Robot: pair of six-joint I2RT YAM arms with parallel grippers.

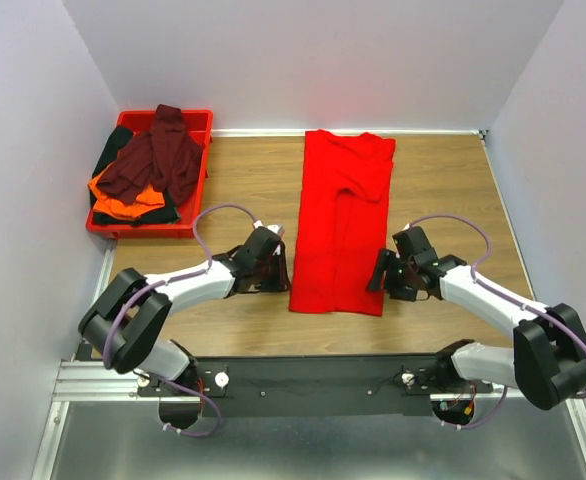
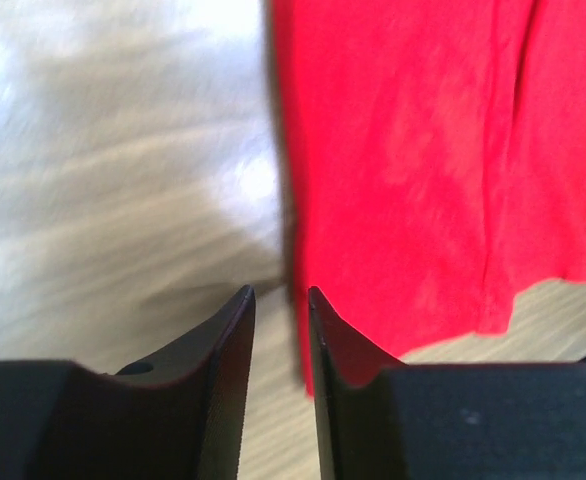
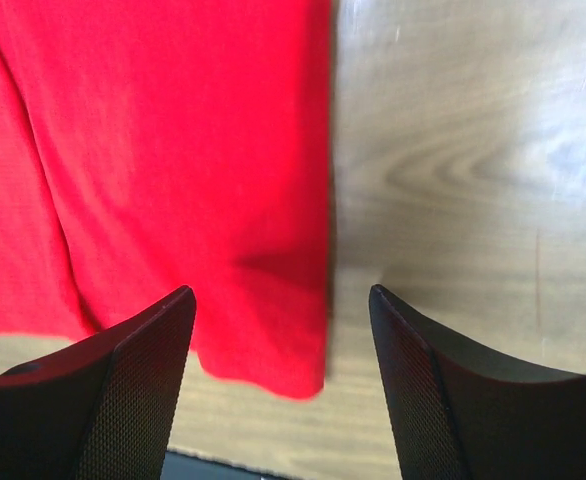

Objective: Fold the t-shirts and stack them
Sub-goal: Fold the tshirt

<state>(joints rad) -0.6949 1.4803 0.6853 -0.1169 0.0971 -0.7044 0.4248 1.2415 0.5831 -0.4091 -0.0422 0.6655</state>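
Observation:
A bright red t-shirt [image 1: 341, 225] lies on the wooden table as a long narrow strip, collar end far, hem near. My left gripper [image 1: 278, 270] sits low at its near left edge. In the left wrist view its jaws [image 2: 281, 290] stand a narrow gap apart with bare wood between them, and the shirt's edge [image 2: 413, 150] runs just past the right fingertip. My right gripper [image 1: 381, 272] is at the near right edge. It is wide open [image 3: 281, 290], with the shirt's near right corner [image 3: 173, 130] below and between its fingers, not held.
A red plastic tray [image 1: 143, 230] at the back left holds a heap of t-shirts: dark maroon [image 1: 158, 160] on top, orange [image 1: 123, 205] and black [image 1: 113, 150] beneath. Grey walls close off three sides. The black arm rail runs along the near edge.

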